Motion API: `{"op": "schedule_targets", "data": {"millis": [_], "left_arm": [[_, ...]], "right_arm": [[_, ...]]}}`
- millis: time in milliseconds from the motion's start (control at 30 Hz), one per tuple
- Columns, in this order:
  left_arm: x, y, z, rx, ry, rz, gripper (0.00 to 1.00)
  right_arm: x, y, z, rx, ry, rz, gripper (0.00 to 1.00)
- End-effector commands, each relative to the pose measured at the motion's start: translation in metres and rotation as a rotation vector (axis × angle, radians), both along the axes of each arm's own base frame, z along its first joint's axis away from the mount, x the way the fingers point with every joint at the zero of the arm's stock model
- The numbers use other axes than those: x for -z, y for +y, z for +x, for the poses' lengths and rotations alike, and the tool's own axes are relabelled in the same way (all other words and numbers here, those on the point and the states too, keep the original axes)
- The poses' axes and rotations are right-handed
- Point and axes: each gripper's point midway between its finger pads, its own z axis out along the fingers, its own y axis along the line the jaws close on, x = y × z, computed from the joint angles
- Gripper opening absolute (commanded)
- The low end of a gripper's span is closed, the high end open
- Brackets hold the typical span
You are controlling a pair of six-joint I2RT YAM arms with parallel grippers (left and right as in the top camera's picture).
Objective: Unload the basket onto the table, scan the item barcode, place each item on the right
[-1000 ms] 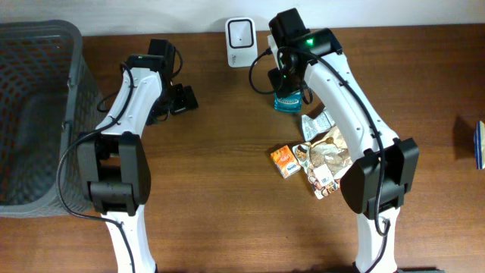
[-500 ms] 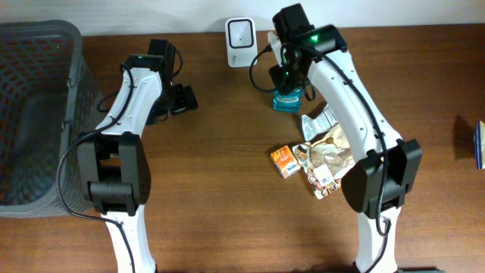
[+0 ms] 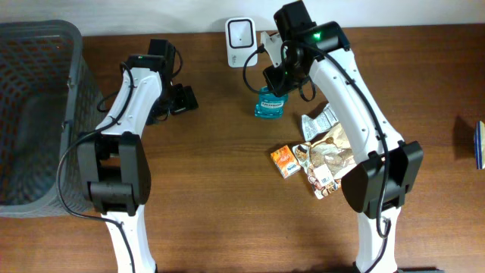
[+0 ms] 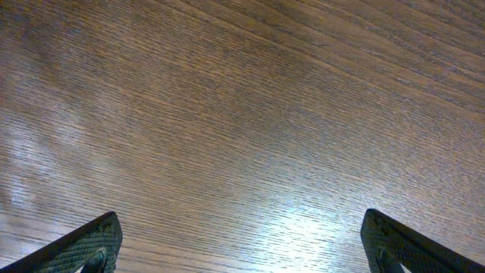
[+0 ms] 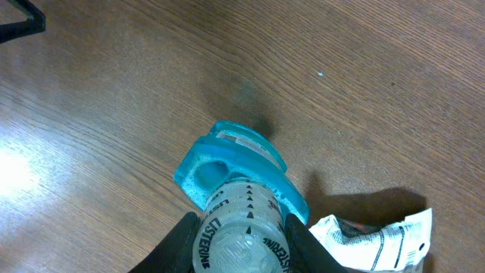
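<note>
Right gripper [image 5: 241,241] clamps the cap of a blue Listerine mouthwash bottle [image 5: 241,163], near the white scanner [image 3: 239,32]. Left gripper [image 4: 242,244] stands wide open, left of the scanner.

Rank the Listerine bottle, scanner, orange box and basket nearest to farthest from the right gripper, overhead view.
1. Listerine bottle, in the right gripper
2. Scanner, back edge
3. Orange box, by the packets
4. Basket, far left
</note>
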Motion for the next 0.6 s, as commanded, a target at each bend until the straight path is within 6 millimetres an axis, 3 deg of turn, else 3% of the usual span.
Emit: {"op": "schedule_targets", "data": {"millis": [0,133,233,333,367,400,467,500,567], "left_arm": [[-0.011,0.0,0.0,0.005,-0.023,0.005,0.99],[-0.011,0.0,0.0,0.005,-0.023,0.005,0.99],[-0.011,0.0,0.0,0.005,-0.023,0.005,0.99],[-0.011,0.0,0.0,0.005,-0.024,0.005,0.99],[-0.011,0.0,0.0,0.005,-0.023,0.005,0.99],[-0.011,0.0,0.0,0.005,-0.024,0.005,0.99],[-0.011,0.0,0.0,0.005,-0.024,0.005,0.99],[-0.011,0.0,0.0,0.005,-0.023,0.005,0.99],[-0.011,0.0,0.0,0.005,-0.024,0.005,0.99]], "right_arm": [[-0.007,0.005,0.003,-0.017,-0.016,0.034,0.3],[0.016,0.004,0.0,-0.018,0.04,0.018,0.3],[0.022,0.004,0.0,-0.017,0.054,0.013,0.31],[0.02,0.005,0.002,-0.018,0.046,0.016,0.45],[0.02,0.005,0.002,-0.018,0.046,0.016,0.56],[0.02,0.005,0.002,-0.017,0.046,0.016,0.83],[0.019,0.005,0.003,-0.017,0.041,0.017,0.88],[0.017,0.005,0.004,-0.009,0.035,0.016,0.99],[0.007,0.0,0.01,0.05,0.007,0.008,0.99]]}}
